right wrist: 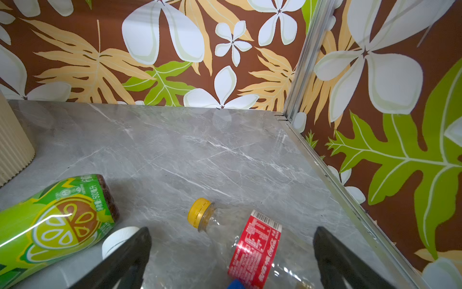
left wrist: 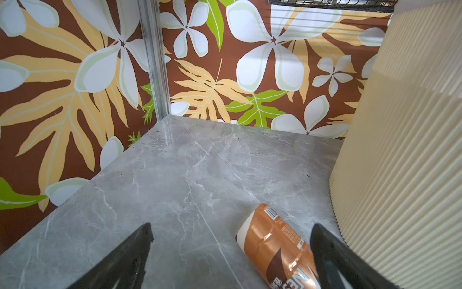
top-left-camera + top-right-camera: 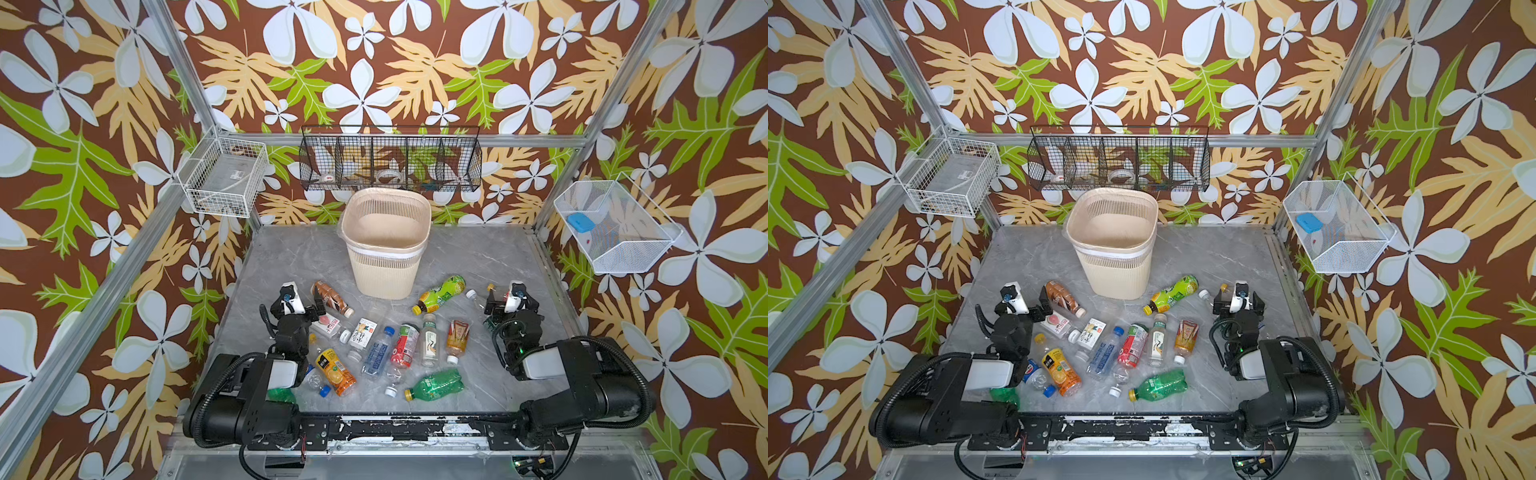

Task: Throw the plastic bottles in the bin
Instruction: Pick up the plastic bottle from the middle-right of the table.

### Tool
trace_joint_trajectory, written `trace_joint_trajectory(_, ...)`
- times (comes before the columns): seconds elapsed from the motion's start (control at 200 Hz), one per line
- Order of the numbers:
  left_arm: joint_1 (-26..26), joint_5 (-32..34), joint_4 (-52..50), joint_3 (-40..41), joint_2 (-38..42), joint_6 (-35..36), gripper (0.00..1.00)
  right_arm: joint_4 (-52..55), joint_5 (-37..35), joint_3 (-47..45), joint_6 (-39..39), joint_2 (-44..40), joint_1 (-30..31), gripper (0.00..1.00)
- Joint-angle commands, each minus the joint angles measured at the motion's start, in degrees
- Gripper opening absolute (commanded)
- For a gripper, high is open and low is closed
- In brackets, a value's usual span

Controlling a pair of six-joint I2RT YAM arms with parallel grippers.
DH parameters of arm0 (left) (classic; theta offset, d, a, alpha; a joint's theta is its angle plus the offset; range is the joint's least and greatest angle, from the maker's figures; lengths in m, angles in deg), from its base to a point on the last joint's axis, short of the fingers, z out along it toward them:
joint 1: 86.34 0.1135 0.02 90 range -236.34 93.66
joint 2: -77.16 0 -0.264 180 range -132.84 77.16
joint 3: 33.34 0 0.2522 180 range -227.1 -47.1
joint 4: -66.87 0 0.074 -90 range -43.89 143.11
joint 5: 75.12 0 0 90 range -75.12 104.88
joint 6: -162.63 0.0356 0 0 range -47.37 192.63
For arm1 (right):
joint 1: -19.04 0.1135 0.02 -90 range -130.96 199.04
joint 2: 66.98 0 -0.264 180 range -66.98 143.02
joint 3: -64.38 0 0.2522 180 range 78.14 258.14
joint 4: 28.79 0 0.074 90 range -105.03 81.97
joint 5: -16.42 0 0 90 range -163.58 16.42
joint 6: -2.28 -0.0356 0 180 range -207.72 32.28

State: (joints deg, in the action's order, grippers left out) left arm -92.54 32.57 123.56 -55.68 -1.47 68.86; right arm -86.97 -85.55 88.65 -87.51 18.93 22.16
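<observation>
The beige lattice bin (image 3: 386, 243) (image 3: 1113, 243) stands upright at the back middle of the grey table (image 3: 478, 257). Several plastic bottles lie scattered in front of it. My left gripper (image 2: 231, 231) (image 3: 302, 294) is open low over the table, and the brown-labelled bottle (image 2: 277, 247) (image 3: 332, 297) lies below its fingers, to the right. My right gripper (image 1: 232, 232) (image 3: 510, 297) is open above a clear bottle (image 1: 255, 247) with a red label and yellow cap. A green-and-yellow bottle (image 1: 50, 222) (image 3: 442, 293) lies beside it. Neither gripper holds anything.
A black wire basket (image 3: 390, 160) hangs on the back wall above the bin. White wire baskets (image 3: 224, 178) (image 3: 615, 226) hang at the two sides. More bottles, among them a green one (image 3: 436, 384) and an orange one (image 3: 334, 372), lie between the arms.
</observation>
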Motion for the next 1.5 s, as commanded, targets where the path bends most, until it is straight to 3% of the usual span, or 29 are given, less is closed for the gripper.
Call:
trace_joint_trajectory(0.0,0.04,-1.26,1.99,0.15,0.08,0.66,1.00,-1.01,0.35,0.11,-0.19,-0.04,0.05,0.99)
trace_joint_trajectory(1.151,0.64,-2.02,0.90,-0.49,0.42,0.47,1.00,0.47,2.98,0.92,-1.58,-0.25,-1.70,1.00)
trace_joint_trajectory(1.201,0.62,-0.47,-4.41,-2.00,3.41,-0.36,1.00,4.15,1.05,2.38,-2.19,-2.67,-1.62,1.00)
trace_joint_trajectory(1.266,0.57,3.37,-19.53,-8.03,9.40,-2.10,1.00,25.55,-2.86,10.62,-4.74,-8.88,-1.26,1.00)
trace_joint_trajectory(1.311,0.57,7.18,-31.83,-14.35,12.76,-6.92,1.00,38.45,-4.88,17.78,-10.20,-11.35,-1.20,1.00)
trace_joint_trajectory(1.371,0.57,9.60,-43.69,-21.80,16.31,-14.30,1.00,46.98,-4.24,24.97,-17.58,-13.01,-1.27,1.00)
trace_joint_trajectory(1.426,0.62,8.38,-52.05,-26.85,19.39,-20.66,1.00,53.23,-1.11,29.07,-21.73,-13.82,-1.45,0.99)
trace_joint_trajectory(1.496,0.57,-0.05,-55.12,-28.56,22.54,-18.22,1.00,56.65,8.12,29.94,-21.56,-14.09,-2.50,1.00)
